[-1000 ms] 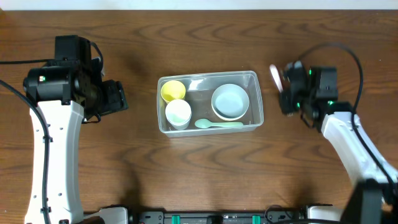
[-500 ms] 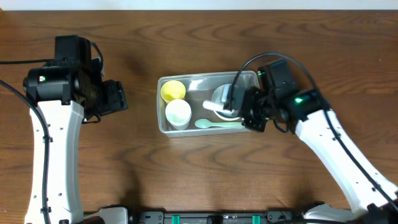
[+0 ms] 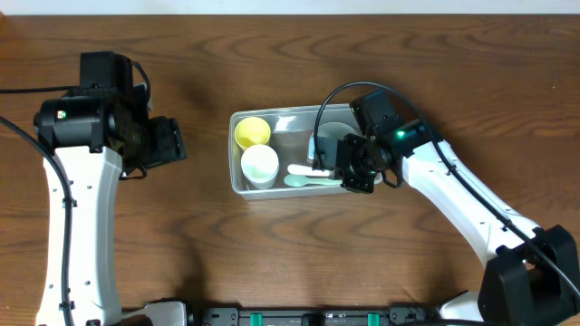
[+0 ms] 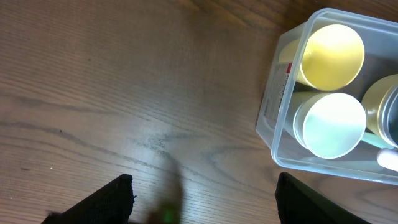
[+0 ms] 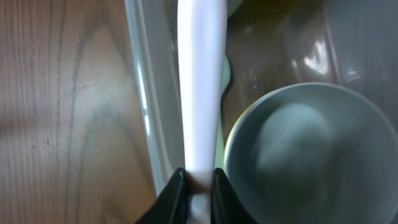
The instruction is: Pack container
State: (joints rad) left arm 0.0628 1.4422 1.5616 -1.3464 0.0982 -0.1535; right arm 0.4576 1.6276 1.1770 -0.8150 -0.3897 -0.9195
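The clear container (image 3: pixel 292 110) sits mid-table. It holds a yellow cup (image 3: pixel 252 132), a white cup (image 3: pixel 259 165), a pale bowl (image 3: pixel 332 138) and a green spoon (image 3: pixel 313 182). My right gripper (image 3: pixel 337 167) is over the container's front right part, shut on a white spoon (image 3: pixel 302 169) that points left above the green spoon. In the right wrist view the jaws (image 5: pixel 199 182) pinch the white spoon's handle (image 5: pixel 199 81) between the container wall (image 5: pixel 146 112) and the bowl (image 5: pixel 298 155). My left gripper (image 3: pixel 170 143) is open and empty, left of the container (image 4: pixel 273 127).
The left wrist view shows the yellow cup (image 4: pixel 333 56) and white cup (image 4: pixel 329 124) inside the container's left end, with bare wooden table (image 4: pixel 124 93) under the open left jaws (image 4: pixel 205 199). Black cables run from both arms.
My right arm has swung from right of the container to over it, carrying the white spoon leftward and down along the front side. The left arm has not moved.
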